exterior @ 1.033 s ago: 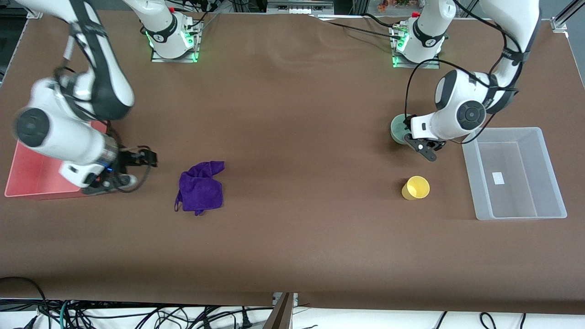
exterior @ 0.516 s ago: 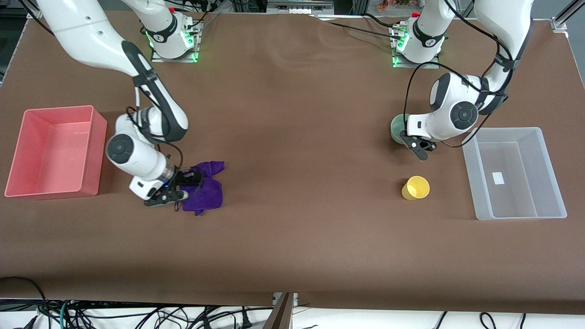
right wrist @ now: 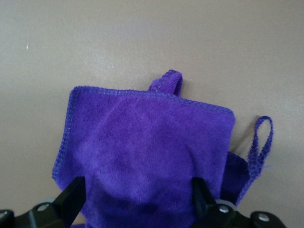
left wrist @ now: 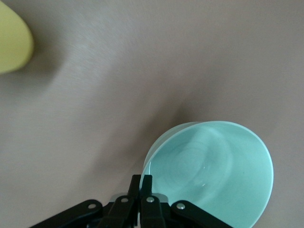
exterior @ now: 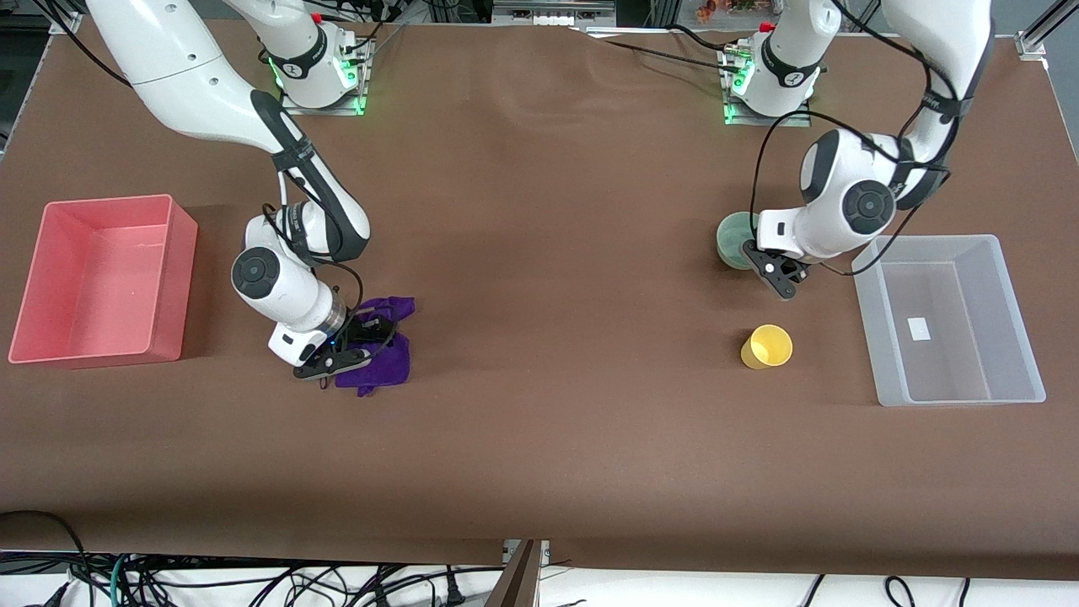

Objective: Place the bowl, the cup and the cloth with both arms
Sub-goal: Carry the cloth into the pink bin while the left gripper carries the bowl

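The purple cloth [exterior: 389, 361] lies crumpled on the brown table toward the right arm's end. My right gripper [exterior: 352, 339] is low over it and open, with one finger on each side of the cloth [right wrist: 147, 142] in the right wrist view; my right gripper [right wrist: 137, 192] holds nothing. The mint-green bowl [exterior: 732, 239] sits toward the left arm's end. My left gripper [exterior: 774, 271] is shut on the bowl's rim [left wrist: 209, 166], one finger inside and one outside [left wrist: 141, 180]. The yellow cup [exterior: 766, 346] stands upright, nearer the front camera than the bowl; its edge shows in the left wrist view [left wrist: 12, 42].
A red bin [exterior: 101, 278] stands at the right arm's end of the table. A clear plastic bin [exterior: 952, 320] stands at the left arm's end, beside the bowl and cup. The cloth's small loop [right wrist: 262, 142] sticks out at one edge.
My right arm has swung from the red bin over to the cloth and come down with its fingers astride it. My left gripper has stayed at the bowl, shifting only slightly.
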Available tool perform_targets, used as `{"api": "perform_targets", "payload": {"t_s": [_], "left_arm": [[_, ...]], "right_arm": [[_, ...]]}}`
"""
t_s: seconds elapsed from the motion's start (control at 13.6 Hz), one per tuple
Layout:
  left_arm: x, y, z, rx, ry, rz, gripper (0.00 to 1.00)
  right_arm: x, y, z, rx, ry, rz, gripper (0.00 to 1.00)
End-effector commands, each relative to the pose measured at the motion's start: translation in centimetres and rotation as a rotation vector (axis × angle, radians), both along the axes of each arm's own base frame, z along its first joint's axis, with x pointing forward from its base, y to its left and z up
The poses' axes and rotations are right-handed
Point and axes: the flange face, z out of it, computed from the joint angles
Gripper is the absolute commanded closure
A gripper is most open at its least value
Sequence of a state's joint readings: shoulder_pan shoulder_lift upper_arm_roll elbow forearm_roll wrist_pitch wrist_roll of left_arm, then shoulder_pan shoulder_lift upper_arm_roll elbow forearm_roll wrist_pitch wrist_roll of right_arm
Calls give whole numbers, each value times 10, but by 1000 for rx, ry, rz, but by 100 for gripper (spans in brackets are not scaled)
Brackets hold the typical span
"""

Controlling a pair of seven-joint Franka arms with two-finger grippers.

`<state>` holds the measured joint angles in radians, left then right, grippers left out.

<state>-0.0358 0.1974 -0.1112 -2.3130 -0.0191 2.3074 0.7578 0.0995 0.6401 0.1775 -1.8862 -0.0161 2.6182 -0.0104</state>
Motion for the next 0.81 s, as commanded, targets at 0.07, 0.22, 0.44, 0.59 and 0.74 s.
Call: {"api": "perform_targets", "payload": {"t_s": [0.07,0.22,0.44,0.59,0.74], "left_arm": [[50,38,105,4,79,-52,100],[66,67,139,30,60,-92,100],[82,151,163,42,19,-146,100],[91,194,138,41,28,-214,100],[98,233,117,63,-26,-240,100]], "right_arm": [[-2,-14,-7,-25,-11,71,90],[3,-14,1,-23,-21,55,100],[27,-44,57,-50,-19,17,100],[46,-84,127,-103,93,10,100],[53,-142,193,-141,214,88,100]]}}
